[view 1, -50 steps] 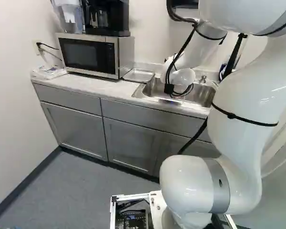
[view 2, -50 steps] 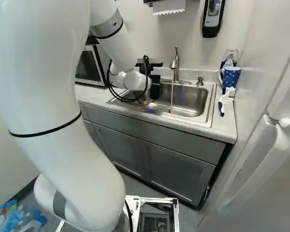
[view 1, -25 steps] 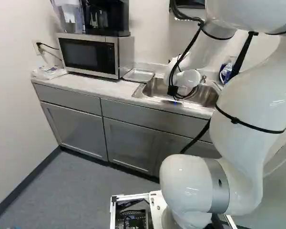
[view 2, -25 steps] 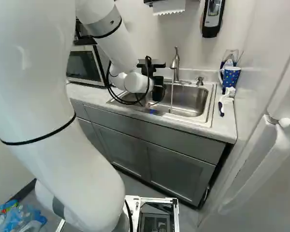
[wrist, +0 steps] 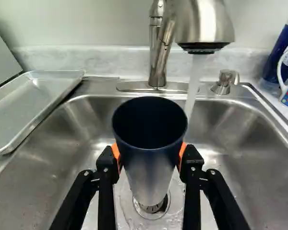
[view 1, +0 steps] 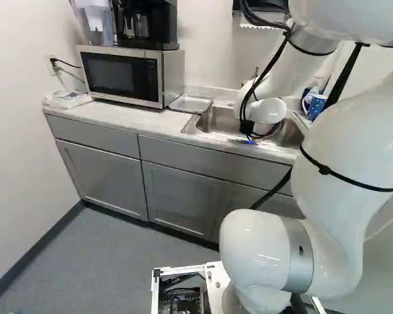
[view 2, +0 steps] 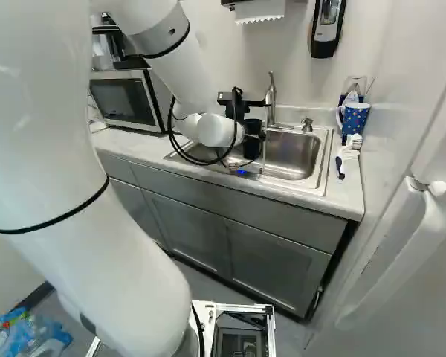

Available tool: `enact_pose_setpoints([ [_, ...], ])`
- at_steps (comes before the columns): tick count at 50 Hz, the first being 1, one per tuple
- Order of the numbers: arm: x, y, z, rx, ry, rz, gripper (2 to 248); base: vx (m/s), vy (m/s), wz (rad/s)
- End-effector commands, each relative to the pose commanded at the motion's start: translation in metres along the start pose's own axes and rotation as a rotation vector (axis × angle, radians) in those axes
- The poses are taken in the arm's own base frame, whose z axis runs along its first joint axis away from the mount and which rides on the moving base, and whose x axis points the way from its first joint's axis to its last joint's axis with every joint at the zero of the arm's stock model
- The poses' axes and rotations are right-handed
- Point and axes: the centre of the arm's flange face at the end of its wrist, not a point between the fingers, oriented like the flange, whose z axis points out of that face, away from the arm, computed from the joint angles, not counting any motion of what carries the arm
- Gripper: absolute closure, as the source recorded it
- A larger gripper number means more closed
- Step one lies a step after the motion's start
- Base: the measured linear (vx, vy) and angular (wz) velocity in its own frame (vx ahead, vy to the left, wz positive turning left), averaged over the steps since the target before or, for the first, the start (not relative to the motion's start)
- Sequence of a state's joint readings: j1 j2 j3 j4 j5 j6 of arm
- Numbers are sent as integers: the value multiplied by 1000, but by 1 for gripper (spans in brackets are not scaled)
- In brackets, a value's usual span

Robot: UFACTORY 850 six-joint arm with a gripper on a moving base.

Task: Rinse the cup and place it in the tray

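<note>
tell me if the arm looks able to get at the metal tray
Probably yes: the tray lies beside the sink with its top uncovered, and nothing visible blocks the way from the cup held in the end effector.

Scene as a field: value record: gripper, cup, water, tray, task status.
gripper: closed on the cup from two sides, orange pads against its wall
cup: dark blue rim, silvery lower body, mouth up, held over the sink
water: running from the faucet; stream close by the cup's rim, contact unclear
tray: metal, beside the sink
nearby: polka-dot mug, microwave
task status: cup not in the tray; rinse completion cannot be told
</note>
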State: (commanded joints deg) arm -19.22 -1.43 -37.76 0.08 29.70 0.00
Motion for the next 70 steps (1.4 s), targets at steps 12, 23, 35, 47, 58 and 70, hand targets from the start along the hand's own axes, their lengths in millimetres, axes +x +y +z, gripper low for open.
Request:
enact_pose_setpoints([
  [12, 0, 15, -1, -30, 0, 13, 124, 0, 0, 0],
  [23, 0, 19, -1, -38, 0, 17, 124, 0, 0, 0],
  [35, 0, 19, -1, -38, 0, 17, 124, 0, 0, 0],
  [47, 0, 19, -1, -38, 0, 17, 124, 0, 0, 0],
  [58, 0, 19, -1, -38, 0, 17, 124, 0, 0, 0],
  [70, 0, 19, -1, -38, 0, 17, 124, 0, 0, 0],
])
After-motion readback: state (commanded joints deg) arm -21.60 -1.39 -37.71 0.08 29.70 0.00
